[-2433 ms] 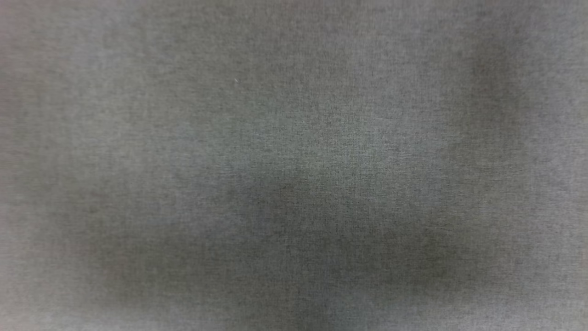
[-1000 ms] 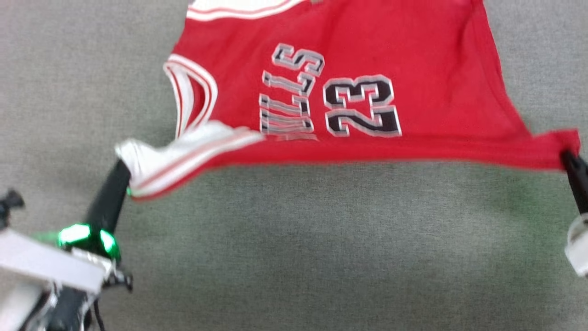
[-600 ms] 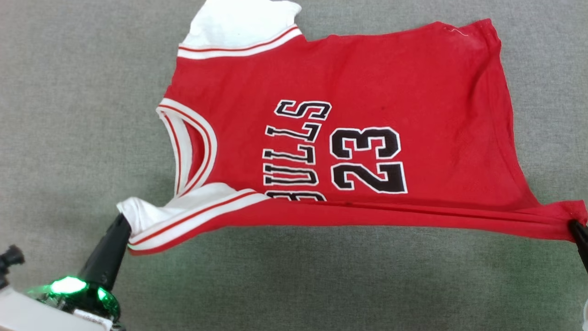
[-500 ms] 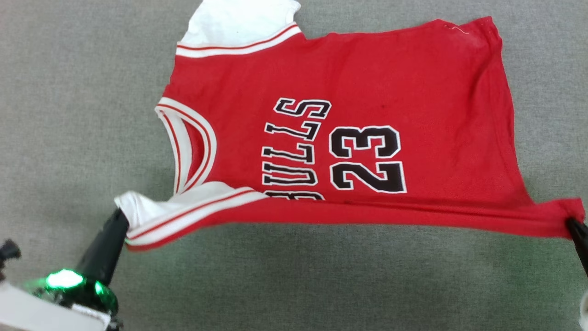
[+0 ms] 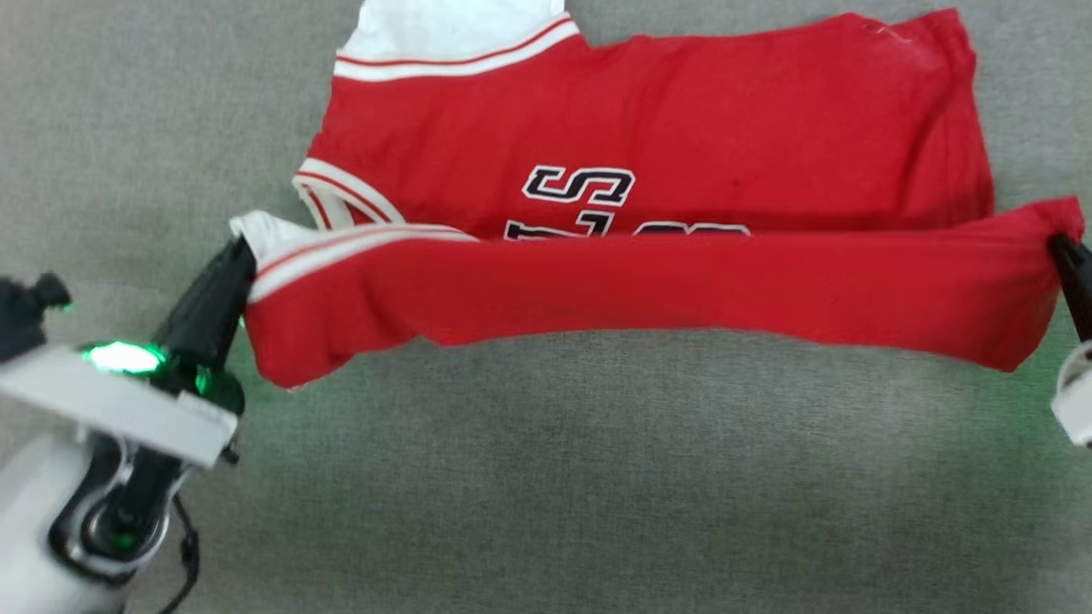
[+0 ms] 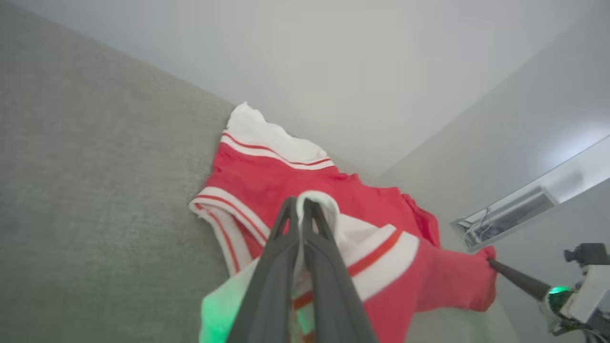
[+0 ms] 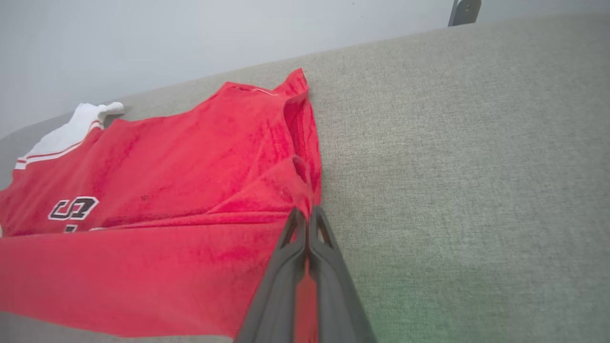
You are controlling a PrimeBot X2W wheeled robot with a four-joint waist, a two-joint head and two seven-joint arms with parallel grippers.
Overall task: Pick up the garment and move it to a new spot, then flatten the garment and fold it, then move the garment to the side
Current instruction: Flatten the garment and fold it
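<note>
- Pinching white sleeve of the garment (image 5: 682, 111) with closed left gripper (image 5: 243, 253).
- Clamping red hem corner with right gripper (image 5: 1058, 243).
- Holding near edge above grey surface (image 5: 546, 477).

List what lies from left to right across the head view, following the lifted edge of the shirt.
left gripper, shut on the white sleeve → garment, its lifted red edge stretched across the view → right gripper, shut on the red hem corner
</note>
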